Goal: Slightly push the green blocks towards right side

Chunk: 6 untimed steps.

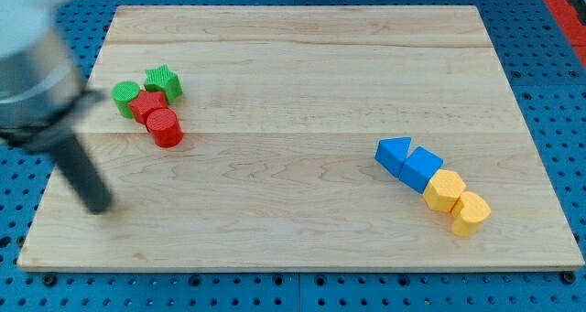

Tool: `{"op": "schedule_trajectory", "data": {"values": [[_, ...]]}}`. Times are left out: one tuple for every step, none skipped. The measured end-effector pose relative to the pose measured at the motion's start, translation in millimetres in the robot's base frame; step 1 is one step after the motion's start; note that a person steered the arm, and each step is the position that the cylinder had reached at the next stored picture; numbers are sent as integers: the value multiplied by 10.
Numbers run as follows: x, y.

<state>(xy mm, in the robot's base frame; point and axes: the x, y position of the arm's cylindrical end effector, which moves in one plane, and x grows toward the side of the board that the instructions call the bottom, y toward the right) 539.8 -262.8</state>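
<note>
The push is judged not yet begun. The green cylinder [125, 98] and green star block [164, 81] are found at the wooden board's [302, 65] upper left, touching the red star block [147, 104] (a red cylinder [166, 128] lies just below). No claw is fitted; my tip [99, 205] is seen near the board's left edge, below the cluster, apart from it.

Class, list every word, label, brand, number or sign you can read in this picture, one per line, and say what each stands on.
None: no readable text anywhere. The wooden board, the green blocks, the red blocks, the blue blocks, the yellow blocks and the rod ending in my tip all bear no markings.
</note>
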Motion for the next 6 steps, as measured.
{"op": "schedule_trajectory", "data": {"values": [[-413,-419],[-987,-81],[-1485,221],[-1704,869],[-1987,1158],[-2156,943]]}}
